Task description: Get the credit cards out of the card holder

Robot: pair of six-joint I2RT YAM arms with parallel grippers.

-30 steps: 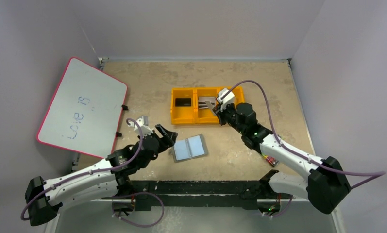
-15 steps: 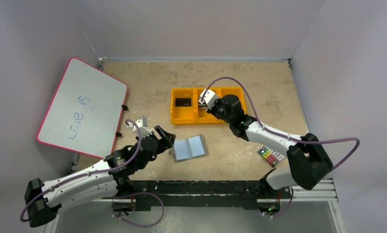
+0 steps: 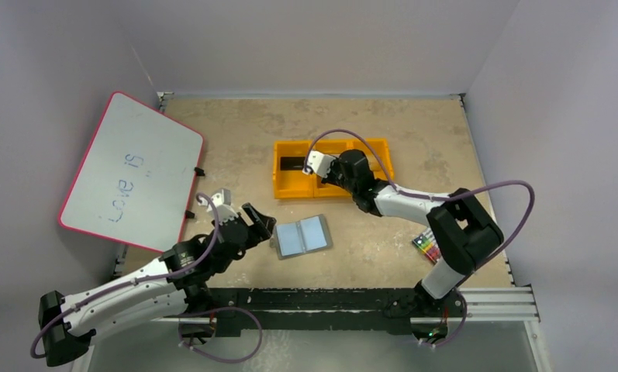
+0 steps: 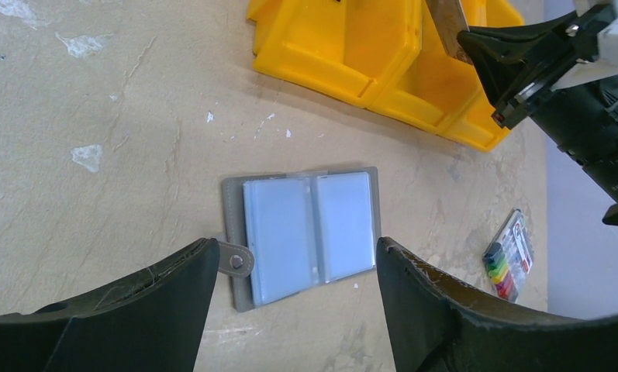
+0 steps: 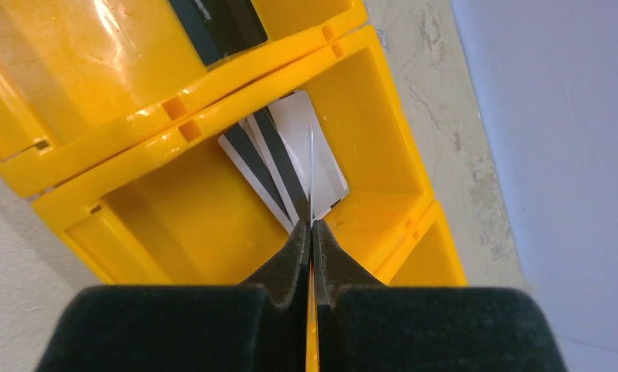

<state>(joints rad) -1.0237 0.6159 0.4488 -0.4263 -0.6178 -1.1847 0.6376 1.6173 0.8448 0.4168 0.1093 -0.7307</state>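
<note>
The card holder lies open on the table, pale blue-grey inside, snap tab to the left; it also shows in the left wrist view. My left gripper is open and empty just left of it, jaws wide apart. My right gripper is shut on a thin pale credit card, seen edge-on, above the middle compartment of the yellow tray. Silver-white cards with dark stripes lie in that compartment. A black card lies in the left compartment.
A red-rimmed whiteboard leans at the left. A pack of coloured crayons lies at the right, near the front. The yellow tray stands behind the card holder, and walls close in the table on three sides.
My right gripper has come down over the middle compartment of the tray, still holding the card. My left gripper has barely shifted.
</note>
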